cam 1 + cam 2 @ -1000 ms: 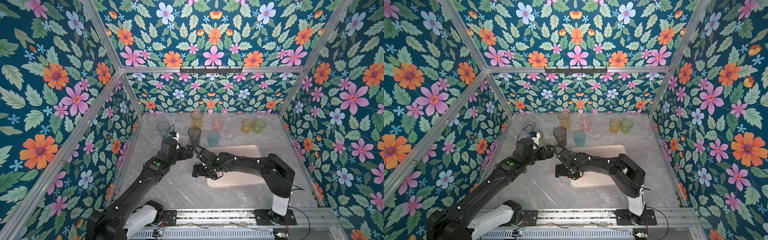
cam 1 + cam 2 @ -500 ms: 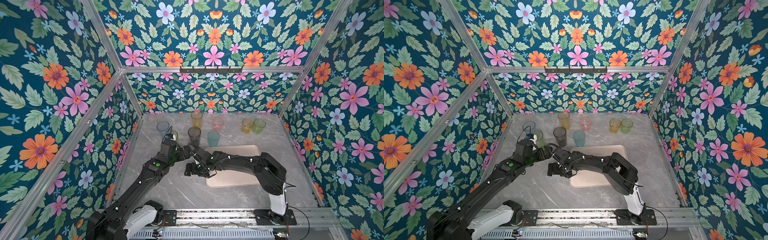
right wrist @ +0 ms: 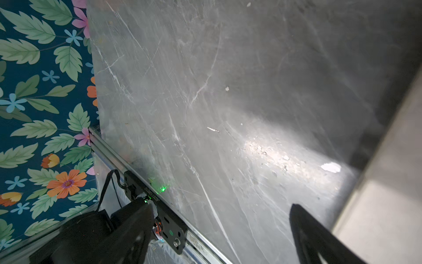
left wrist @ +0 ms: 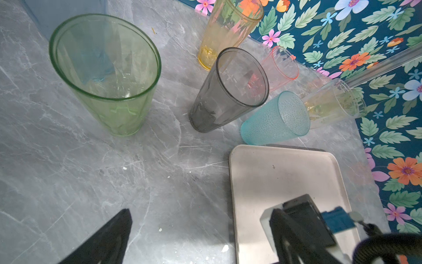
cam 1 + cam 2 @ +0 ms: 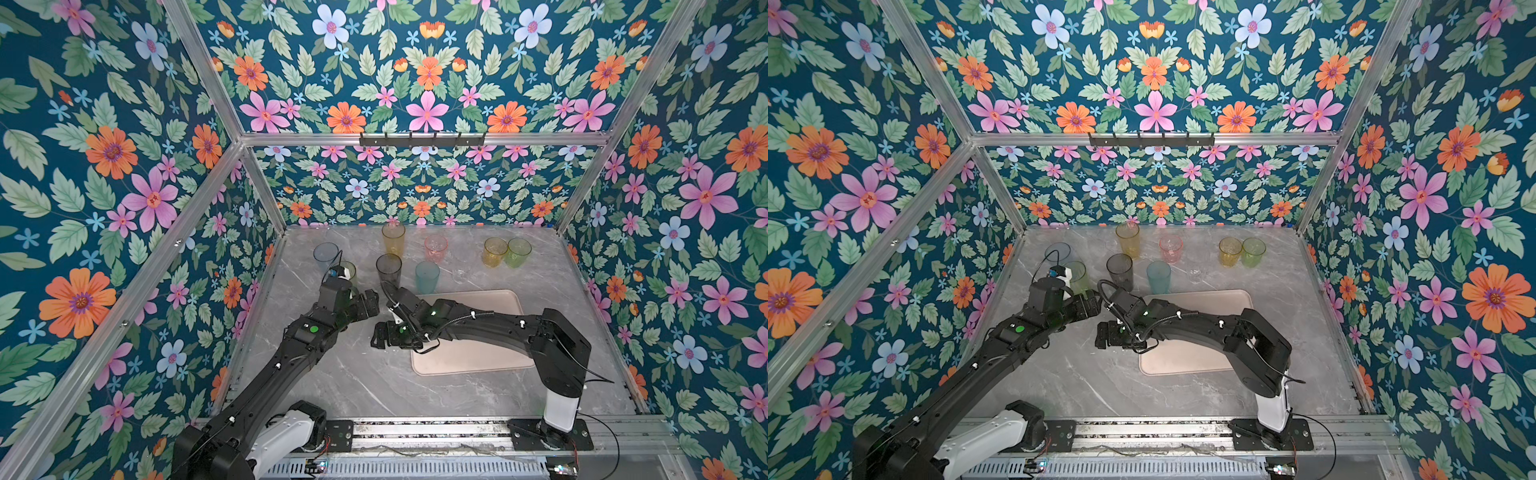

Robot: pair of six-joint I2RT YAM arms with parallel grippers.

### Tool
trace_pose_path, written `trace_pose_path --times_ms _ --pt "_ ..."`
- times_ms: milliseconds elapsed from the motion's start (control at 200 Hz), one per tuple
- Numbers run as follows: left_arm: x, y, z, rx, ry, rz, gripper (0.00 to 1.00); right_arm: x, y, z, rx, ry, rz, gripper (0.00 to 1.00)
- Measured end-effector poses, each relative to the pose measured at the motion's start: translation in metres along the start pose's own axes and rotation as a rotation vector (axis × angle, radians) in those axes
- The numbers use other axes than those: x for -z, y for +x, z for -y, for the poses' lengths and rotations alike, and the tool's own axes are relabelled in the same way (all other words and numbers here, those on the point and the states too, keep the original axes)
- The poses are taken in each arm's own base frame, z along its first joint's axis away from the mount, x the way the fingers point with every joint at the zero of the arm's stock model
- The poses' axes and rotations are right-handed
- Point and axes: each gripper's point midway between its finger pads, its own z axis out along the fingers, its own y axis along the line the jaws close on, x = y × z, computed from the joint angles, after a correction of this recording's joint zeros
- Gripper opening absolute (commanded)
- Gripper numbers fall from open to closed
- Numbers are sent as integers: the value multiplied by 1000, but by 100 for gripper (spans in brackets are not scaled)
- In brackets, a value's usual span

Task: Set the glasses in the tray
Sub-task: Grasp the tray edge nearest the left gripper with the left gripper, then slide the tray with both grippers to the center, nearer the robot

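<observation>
The glasses stand along the back of the table in both top views: blue-grey (image 5: pixel 325 254), yellow-green (image 5: pixel 348 271), smoky dark (image 5: pixel 388 270), tall amber (image 5: pixel 393 239), pink (image 5: pixel 435 248), teal (image 5: pixel 427 277), clear (image 5: pixel 460 274), short amber (image 5: pixel 494 251) and green (image 5: pixel 518 251). The beige tray (image 5: pixel 490 299) lies in front of them with no glass on it. My left gripper (image 5: pixel 368 305) is open, just in front of the yellow-green glass (image 4: pixel 107 73) and the smoky one (image 4: pixel 230 91). My right gripper (image 5: pixel 380 336) hangs open over bare table beside the tray's left edge (image 3: pixel 388 205).
The grey marble table (image 5: pixel 332 374) is walled by floral panels on three sides. A metal rail (image 5: pixel 415 432) with both arm bases runs along the front edge. The two wrists are close together near the tray's left side. White crumbs (image 3: pixel 331 166) dot the table.
My right gripper has slid a little further left over bare table. My left wrist has shifted slightly, uncovering the yellow-green glass behind it.
</observation>
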Motion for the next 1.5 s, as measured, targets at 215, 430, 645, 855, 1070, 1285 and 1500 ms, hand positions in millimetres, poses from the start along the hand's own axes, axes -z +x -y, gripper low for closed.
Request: trace_pose_path --times_ms 215,430,645,855,1070,1285,1500 --pt "-6 8 3 -1 22 -38 89 33 4 40 -55 68 30 94" --pt "-28 41 20 -15 81 -137 74 86 -1 64 -97 84 122 94" --pt "-51 88 45 -54 112 -254 66 121 -4 90 -139 115 201 94" --pt "-70 117 61 -107 86 -308 49 141 -18 103 -158 134 274 94" --pt "-84 144 68 -147 45 -359 38 147 -25 107 -149 153 298 94" --pt "-97 158 67 -157 6 -379 36 149 -29 107 -151 156 303 95" --pt "-103 165 59 -160 -31 -387 29 150 -29 106 -146 155 304 95"
